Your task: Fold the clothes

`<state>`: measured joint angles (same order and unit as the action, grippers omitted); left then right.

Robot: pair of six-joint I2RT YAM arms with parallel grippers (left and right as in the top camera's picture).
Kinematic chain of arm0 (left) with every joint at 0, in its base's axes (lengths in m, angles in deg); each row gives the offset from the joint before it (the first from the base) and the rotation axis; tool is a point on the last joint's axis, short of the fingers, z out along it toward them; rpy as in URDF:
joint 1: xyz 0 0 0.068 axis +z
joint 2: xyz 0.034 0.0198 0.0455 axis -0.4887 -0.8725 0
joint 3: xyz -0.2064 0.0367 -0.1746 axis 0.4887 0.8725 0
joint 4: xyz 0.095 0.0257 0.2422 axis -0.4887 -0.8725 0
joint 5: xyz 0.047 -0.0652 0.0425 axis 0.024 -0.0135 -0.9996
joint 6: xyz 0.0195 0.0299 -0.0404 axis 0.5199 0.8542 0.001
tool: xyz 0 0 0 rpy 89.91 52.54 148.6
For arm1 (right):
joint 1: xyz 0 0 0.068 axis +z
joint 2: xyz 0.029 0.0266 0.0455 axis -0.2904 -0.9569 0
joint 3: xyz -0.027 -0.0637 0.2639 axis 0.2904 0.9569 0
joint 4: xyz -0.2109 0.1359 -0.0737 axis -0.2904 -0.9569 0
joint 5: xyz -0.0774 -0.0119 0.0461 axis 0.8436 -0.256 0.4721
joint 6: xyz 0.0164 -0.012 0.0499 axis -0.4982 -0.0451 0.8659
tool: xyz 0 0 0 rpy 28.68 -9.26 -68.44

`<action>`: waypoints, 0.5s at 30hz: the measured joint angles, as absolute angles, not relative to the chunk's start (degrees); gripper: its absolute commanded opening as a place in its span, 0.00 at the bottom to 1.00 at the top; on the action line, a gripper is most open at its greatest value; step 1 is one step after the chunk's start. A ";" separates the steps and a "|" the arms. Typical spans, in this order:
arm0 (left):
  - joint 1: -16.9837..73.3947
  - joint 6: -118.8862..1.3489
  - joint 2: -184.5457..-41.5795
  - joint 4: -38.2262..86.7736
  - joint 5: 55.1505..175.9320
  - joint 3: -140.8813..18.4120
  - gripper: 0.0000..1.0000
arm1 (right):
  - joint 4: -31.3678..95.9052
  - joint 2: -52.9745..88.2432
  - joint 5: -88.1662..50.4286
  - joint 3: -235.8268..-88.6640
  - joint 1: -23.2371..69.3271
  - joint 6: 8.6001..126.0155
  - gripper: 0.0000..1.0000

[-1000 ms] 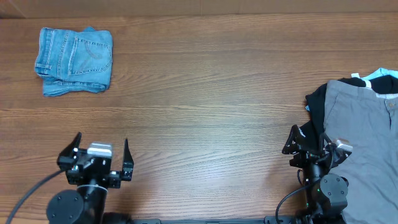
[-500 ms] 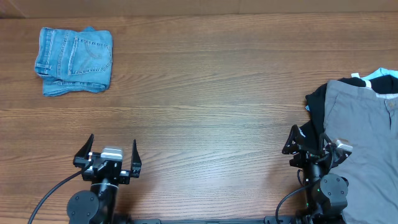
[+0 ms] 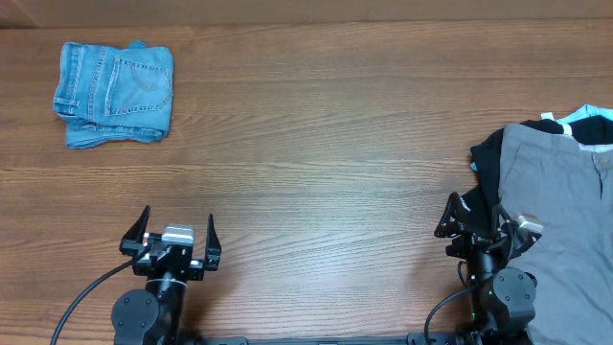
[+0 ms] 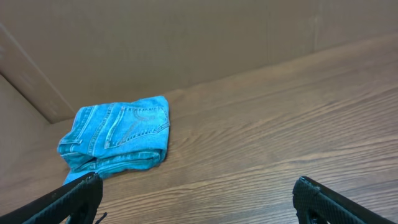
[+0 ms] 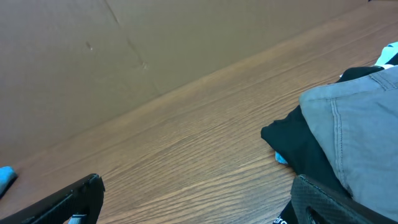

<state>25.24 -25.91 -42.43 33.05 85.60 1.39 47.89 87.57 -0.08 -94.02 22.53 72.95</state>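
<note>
Folded light-blue jeans [image 3: 113, 93] lie at the far left of the table; they also show in the left wrist view [image 4: 117, 134]. A pile of clothes sits at the right edge: a grey garment [image 3: 565, 211] over a black one [image 3: 489, 168], with a pale-blue piece [image 3: 588, 125] behind. The right wrist view shows the grey garment [image 5: 360, 124] and the black one [image 5: 305, 146]. My left gripper [image 3: 171, 235] is open and empty at the front left. My right gripper [image 3: 476, 216] is open and empty, its right finger over the pile.
The wooden table [image 3: 316, 144] runs between the jeans and the pile. A brown cardboard wall [image 4: 155, 43] stands along the far edge. A small blue object [image 5: 5, 177] shows at the left of the right wrist view.
My left gripper has shifted right and down, still open. The right arm and the clothes have not moved.
</note>
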 measured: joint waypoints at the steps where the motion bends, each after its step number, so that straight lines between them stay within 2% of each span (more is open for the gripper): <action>1: 25.24 -25.71 -42.41 33.57 85.60 1.93 1.00 | 47.89 87.57 -0.08 -94.02 22.53 72.93 1.00; 15: 25.24 -25.54 -42.30 48.83 86.67 14.06 1.00 | 47.91 87.57 -0.08 -94.02 22.53 72.93 1.00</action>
